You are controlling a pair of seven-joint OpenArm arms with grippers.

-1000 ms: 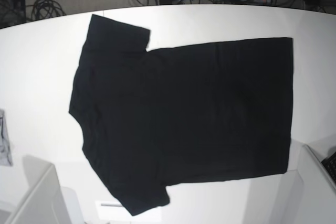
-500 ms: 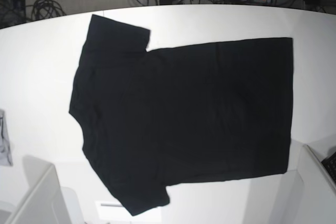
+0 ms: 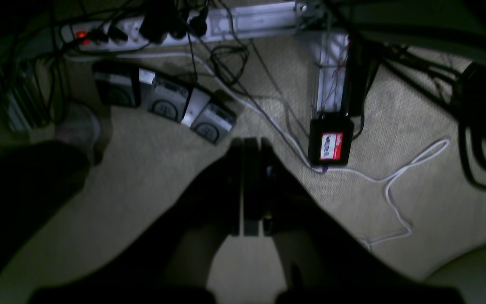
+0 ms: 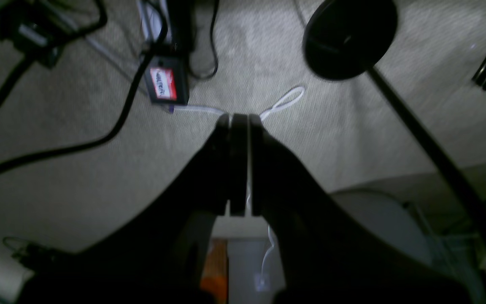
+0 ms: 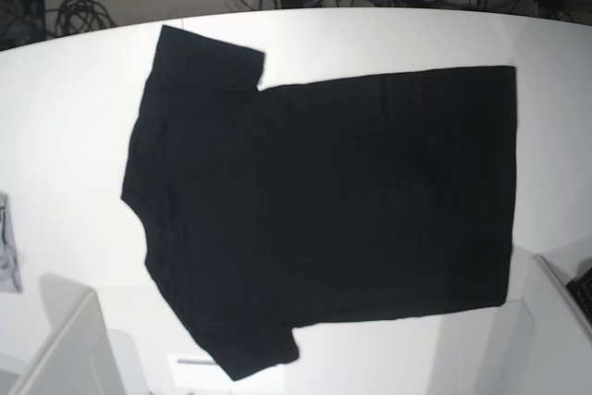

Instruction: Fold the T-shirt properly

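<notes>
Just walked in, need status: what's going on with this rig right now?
Nothing is being handled. A large black short-sleeved cloth T-shirt lies spread flat, unfolded, plain side up, on the white table, collar toward the base view's left. Both arms are off the table: the left claw and right claw are shut, empty, and pointing at the carpeted floor with its cables. A small grey cloth scrap sits at the table's left edge. Folding has not started.

The base view is bright and even, the white table [image 5: 74,117] near glare, its edge bowed at the top. Both wrist views are dim and soft, dark at the corners, with carpet [image 3: 150,177] faintly lit mid-frame.
</notes>
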